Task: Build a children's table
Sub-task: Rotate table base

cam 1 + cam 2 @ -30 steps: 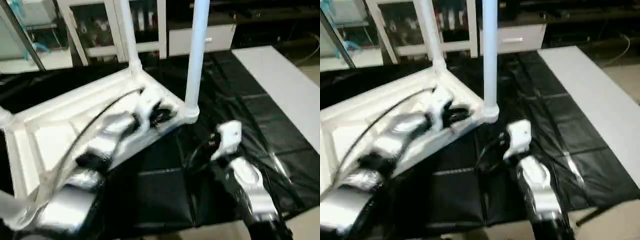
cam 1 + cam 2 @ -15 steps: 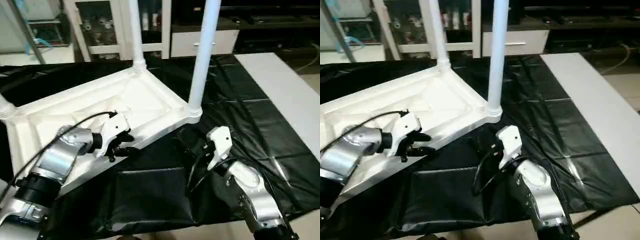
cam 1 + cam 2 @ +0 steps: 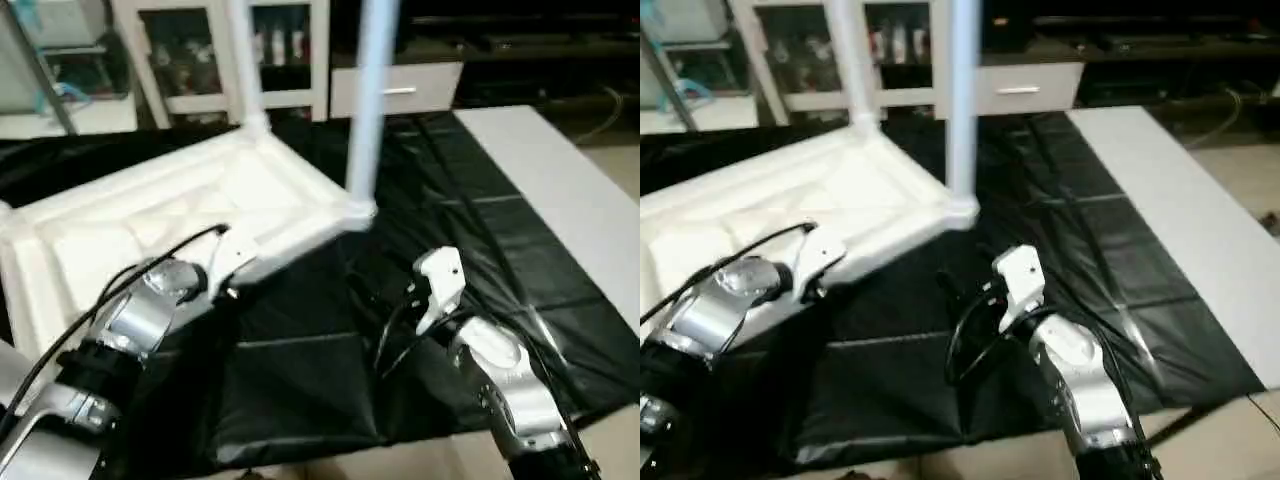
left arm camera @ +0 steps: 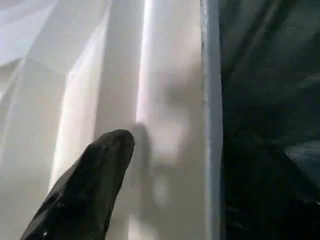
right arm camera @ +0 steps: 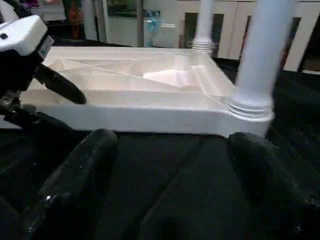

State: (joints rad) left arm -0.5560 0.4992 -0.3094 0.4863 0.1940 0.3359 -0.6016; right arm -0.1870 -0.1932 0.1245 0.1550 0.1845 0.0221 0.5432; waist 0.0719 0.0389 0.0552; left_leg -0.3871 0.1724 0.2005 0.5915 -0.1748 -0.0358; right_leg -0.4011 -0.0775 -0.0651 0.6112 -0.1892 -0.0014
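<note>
1. At the left, the white plastic rectangular tabletop [image 3: 190, 215] lies upside down on the large work table with the black cover [image 3: 330, 350], with its ribbed underside facing up.
2. The left gripper [image 3: 818, 283] is at the near long edge of this tabletop. In the right wrist view its two black fingers [image 5: 60, 85] stand apart, one above the rim and one below it. They are not closed on the rim.
3. In the left wrist view one black finger [image 4: 87, 185] lies over the white inner surface, just beside the rim. I cannot tell if it touches the plastic.
4. Two long white tapered tube legs stand upright in the rounded corner sockets at the right end of the tabletop: the far leg [image 3: 240, 60] at the back corner and the near leg [image 3: 368, 110] at the front corner.
5. The right gripper [image 3: 395, 290] is over the black cover, near the front corner socket and apart from it. Its two black fingers [image 5: 75, 175] are wide apart and hold nothing. In the right wrist view, the near leg and its socket lie ahead of them.
</note>
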